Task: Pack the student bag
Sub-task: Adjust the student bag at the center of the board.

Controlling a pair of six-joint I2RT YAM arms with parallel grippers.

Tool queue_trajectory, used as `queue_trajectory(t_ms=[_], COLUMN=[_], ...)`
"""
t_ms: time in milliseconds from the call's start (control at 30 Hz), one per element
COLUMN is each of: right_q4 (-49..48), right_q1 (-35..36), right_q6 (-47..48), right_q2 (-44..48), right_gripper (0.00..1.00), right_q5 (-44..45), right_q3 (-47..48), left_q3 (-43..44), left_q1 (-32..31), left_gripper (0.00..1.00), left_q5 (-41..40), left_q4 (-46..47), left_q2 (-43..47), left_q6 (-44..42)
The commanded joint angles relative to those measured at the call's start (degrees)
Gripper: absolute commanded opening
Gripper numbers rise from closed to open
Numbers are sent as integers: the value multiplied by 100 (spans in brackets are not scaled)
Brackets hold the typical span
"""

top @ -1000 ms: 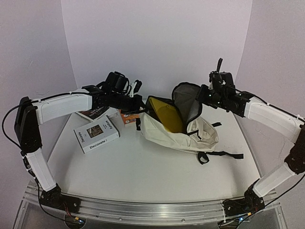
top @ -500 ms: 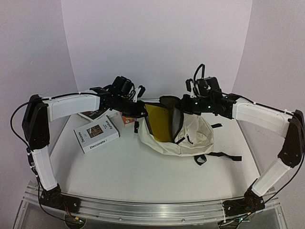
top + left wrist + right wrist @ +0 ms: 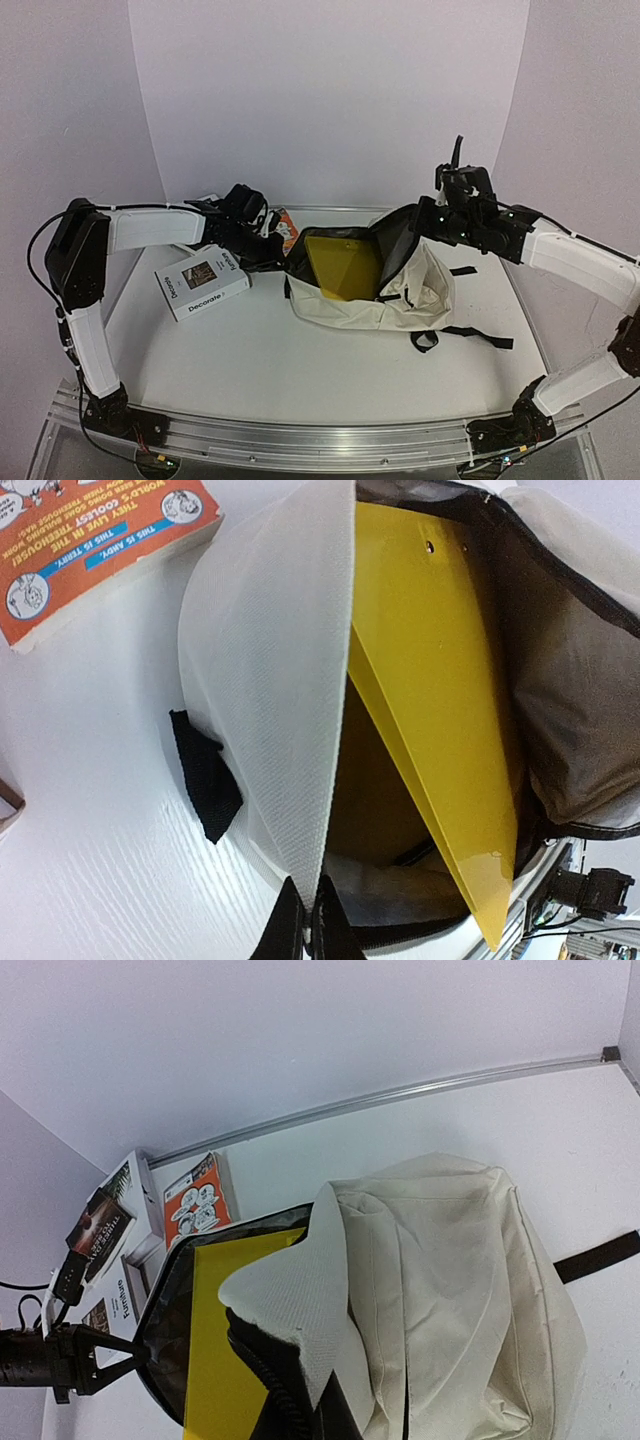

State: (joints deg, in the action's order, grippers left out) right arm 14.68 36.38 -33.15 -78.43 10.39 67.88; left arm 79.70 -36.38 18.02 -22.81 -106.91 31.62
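The student bag (image 3: pixel 420 290) is a cream backpack lying on its side mid-table, mouth open to the left. A yellow flat book (image 3: pixel 340 265) sits inside it. My left gripper (image 3: pixel 277 252) is shut on the cream rim at the left side of the mouth; in the left wrist view the fingertips (image 3: pixel 308 932) pinch the fabric edge (image 3: pixel 270 680) beside the yellow book (image 3: pixel 430 680). My right gripper (image 3: pixel 425 225) is shut on the upper right rim and holds it up; in the right wrist view its jaws (image 3: pixel 330 1425) grip the cream flap (image 3: pixel 300 1290).
A white "Decorate" book (image 3: pixel 203 282) lies left of the bag. An orange book (image 3: pixel 283 222) lies behind the left gripper, also in the left wrist view (image 3: pixel 90 550). A dark-covered book (image 3: pixel 105 1220) lies further left. Black straps (image 3: pixel 470 335) trail right of the bag.
The two grippers have moved apart, left one down and left, right one right, stretching the bag's mouth wider. The yellow book shows more fully inside.
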Motion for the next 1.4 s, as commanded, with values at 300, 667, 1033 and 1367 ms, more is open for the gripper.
queue_trajectory(t_ms=[300, 667, 1033, 1367], right_q4=[-744, -826, -860, -870], right_q1=[-26, -26, -26, -26], right_q6=[-223, -192, -195, -185], right_q2=[-315, -316, 4, 184], right_gripper=[0, 0, 0, 0], right_q5=[-286, -458, -597, -586], right_q3=[5, 128, 68, 18], left_q3=[-50, 83, 373, 400], left_q1=[-200, -1563, -1671, -1723], left_gripper=[28, 64, 69, 71], left_q5=[712, 694, 657, -90], left_q4=[-419, -325, -376, -327], left_q2=[829, 939, -73, -451], left_q6=[-439, -2127, -2775, -3527])
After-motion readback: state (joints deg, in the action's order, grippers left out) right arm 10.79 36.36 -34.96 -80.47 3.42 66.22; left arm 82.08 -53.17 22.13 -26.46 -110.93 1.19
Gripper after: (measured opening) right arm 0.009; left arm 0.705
